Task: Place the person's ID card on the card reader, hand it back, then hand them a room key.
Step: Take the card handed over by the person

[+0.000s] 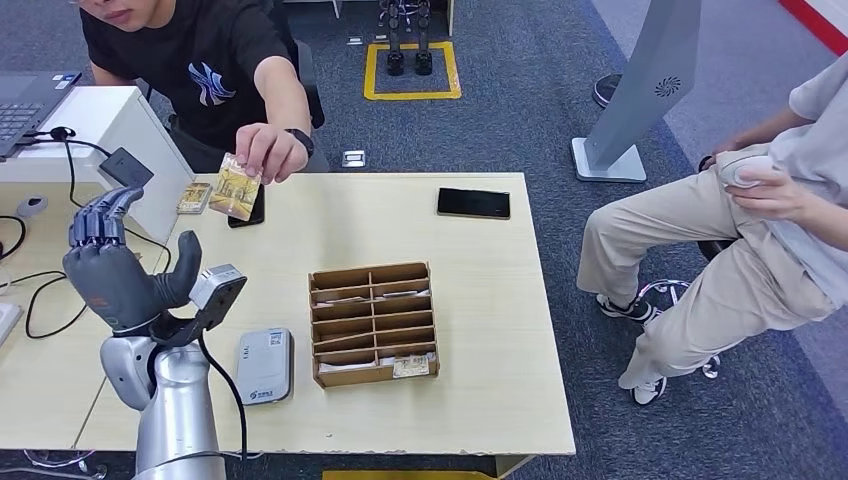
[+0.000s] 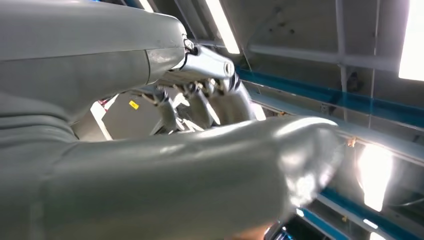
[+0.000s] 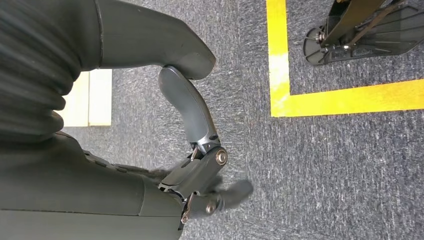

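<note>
The pale wooden surface (image 1: pixel 480 300) runs from the far edge near the person in black to the near edge by the robot, with its right edge dropping off toward grey carpet. Bare wood lies between the wooden card organizer (image 1: pixel 373 322) at the centre and the far edge, and again at 3 o'clock of the organizer out to the right edge.

The card reader (image 1: pixel 265 365), a white box, lies just beside the organizer at its 9 o'clock, near the front edge. A black phone (image 1: pixel 473 203) sits close to the far edge at 1 o'clock of the organizer.

At 11 o'clock, the person's hand (image 1: pixel 268 152) holds the ID card (image 1: pixel 236 187) above the far left corner of the surface. A second small card (image 1: pixel 194 198) lies on the surface beside it.

The left hand (image 1: pixel 112 262) is raised at 9 o'clock of the organizer, palm turned away, fingers upright and apart, thumb spread toward the reader, holding nothing. It is well apart from the ID card.

The right hand (image 3: pixel 200 165) hangs over the carpet near yellow floor tape (image 3: pixel 285 75), fingers loosely bent and apart, empty.
</note>
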